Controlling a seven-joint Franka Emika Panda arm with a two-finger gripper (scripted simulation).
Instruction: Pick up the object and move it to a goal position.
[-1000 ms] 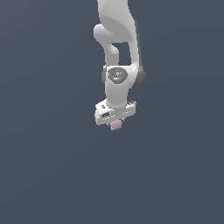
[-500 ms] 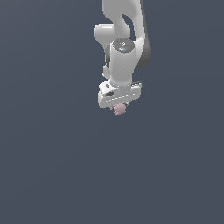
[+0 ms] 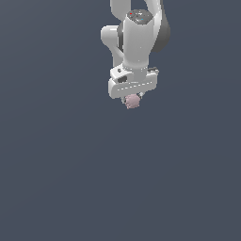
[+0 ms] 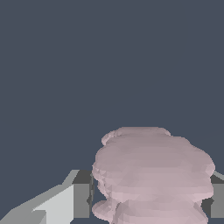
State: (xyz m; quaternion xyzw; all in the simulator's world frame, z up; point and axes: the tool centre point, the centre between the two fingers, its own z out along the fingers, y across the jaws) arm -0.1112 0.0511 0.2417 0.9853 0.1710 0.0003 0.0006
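Observation:
The pale pink lumpy block (image 3: pixel 133 101) hangs just under the white gripper (image 3: pixel 134 100), high in the exterior view. The gripper is shut on it. In the wrist view the block (image 4: pixel 151 175) fills the space between the two fingers (image 4: pixel 81 199), which press against its sides. The white arm (image 3: pixel 137 37) rises above the gripper and leaves the exterior view at the top edge. No goal marker shows in either view.
A plain dark grey-blue surface (image 3: pixel 61 179) fills the background in both views. No other object shows.
The arm has lifted the gripper and the pink block upward in the exterior view, and slightly toward that view's right. The grip on the block is unchanged.

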